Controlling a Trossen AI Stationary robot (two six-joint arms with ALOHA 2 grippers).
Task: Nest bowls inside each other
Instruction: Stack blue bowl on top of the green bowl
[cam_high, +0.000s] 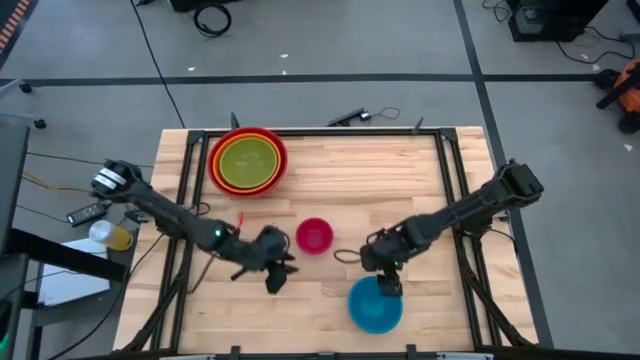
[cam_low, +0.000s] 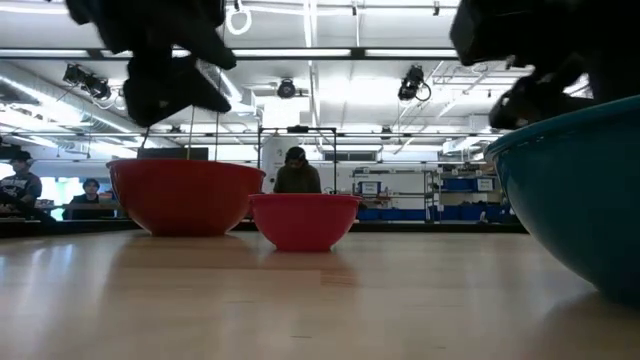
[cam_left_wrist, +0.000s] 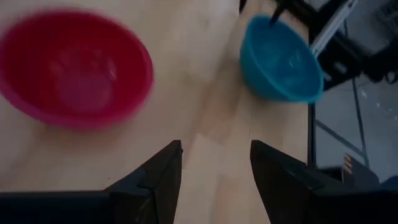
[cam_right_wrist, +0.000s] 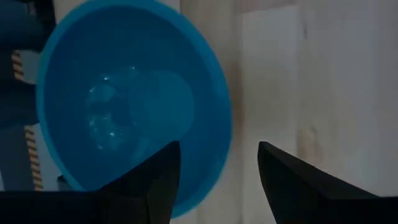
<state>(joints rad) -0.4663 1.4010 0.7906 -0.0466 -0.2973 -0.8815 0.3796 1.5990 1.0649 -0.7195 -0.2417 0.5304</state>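
Note:
At the table's far left a lime green bowl (cam_high: 248, 162) sits inside an orange bowl (cam_high: 221, 172), which sits inside a red bowl (cam_high: 281, 152) (cam_low: 185, 195). A magenta pink bowl (cam_high: 314, 236) (cam_left_wrist: 74, 68) stands upright on its base at mid-table. A blue bowl (cam_high: 375, 306) (cam_right_wrist: 130, 106) stands near the front edge. My left gripper (cam_high: 277, 274) (cam_left_wrist: 214, 165) hovers open just left of and nearer than the pink bowl. My right gripper (cam_high: 388, 284) (cam_right_wrist: 217, 171) hangs open over the blue bowl's far rim (cam_right_wrist: 222, 118), one finger over the inside and one over the table.
Dark frame rails (cam_high: 448, 170) run along the table's left, far and right sides. A small red object (cam_high: 241, 218) lies left of the pink bowl. A bottle (cam_high: 108, 235) sits off the left edge. People (cam_low: 296, 172) sit in the room behind. Bare wood (cam_high: 380, 185) spans the far right.

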